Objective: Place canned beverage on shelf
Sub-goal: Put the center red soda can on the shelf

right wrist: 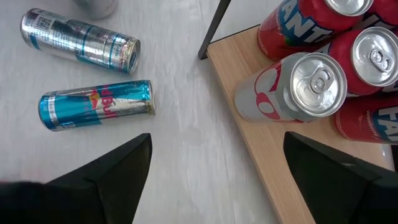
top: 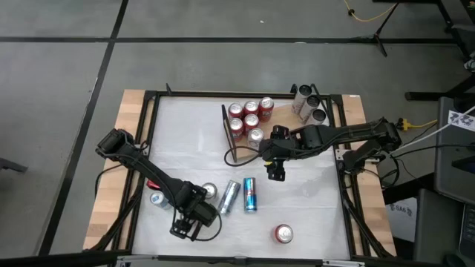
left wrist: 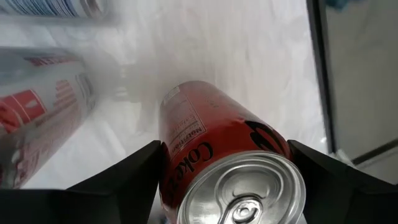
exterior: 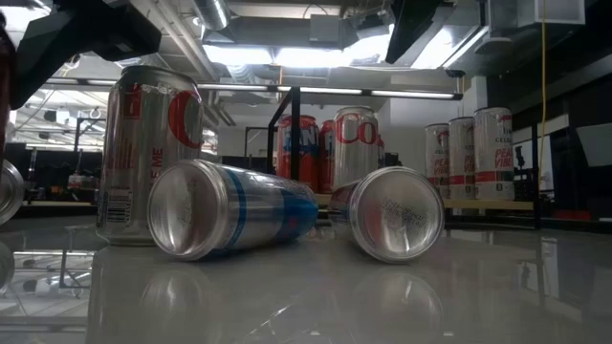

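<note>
Partly done, by the look of it. On the shelf, at the middle of the worktop's far edge: a cluster of upright cans, mostly red, one silver. Left to shelve: a red cola can, bracketed by the left claw toward the near-left corner; cannot tell whether gripped or loose. Waiting mid-worktop: a blue can and a silver can on their sides, plus a red can upright by the near edge. Right claw spread wide and empty, just off the shelf's near side.
</note>
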You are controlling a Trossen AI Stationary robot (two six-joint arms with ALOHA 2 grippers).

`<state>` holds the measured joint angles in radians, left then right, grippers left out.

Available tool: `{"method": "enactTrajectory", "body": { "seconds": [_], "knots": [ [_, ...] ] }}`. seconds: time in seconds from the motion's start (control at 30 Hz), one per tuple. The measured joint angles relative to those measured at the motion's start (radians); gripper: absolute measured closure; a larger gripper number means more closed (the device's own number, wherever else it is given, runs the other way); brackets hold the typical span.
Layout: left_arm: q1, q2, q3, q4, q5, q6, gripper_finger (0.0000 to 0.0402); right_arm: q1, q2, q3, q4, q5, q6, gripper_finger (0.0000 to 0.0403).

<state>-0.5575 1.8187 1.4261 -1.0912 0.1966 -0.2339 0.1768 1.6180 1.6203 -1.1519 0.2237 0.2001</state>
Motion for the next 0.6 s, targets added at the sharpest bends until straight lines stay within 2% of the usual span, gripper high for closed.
{"method": "enactTrajectory", "body": {
  "seconds": [0.33,0.6],
  "knots": [
    [0.0,0.0,0.0,0.003,-0.016,0.032,0.0072,0.0,0.0,0.0,0.0,0.0,0.0,0.0049],
    [0.0,0.0,0.0,0.007,-0.029,-0.028,0.0072,0.0,0.0,0.0,0.0,-0.001,0.0,0.0049]
  ]
}}
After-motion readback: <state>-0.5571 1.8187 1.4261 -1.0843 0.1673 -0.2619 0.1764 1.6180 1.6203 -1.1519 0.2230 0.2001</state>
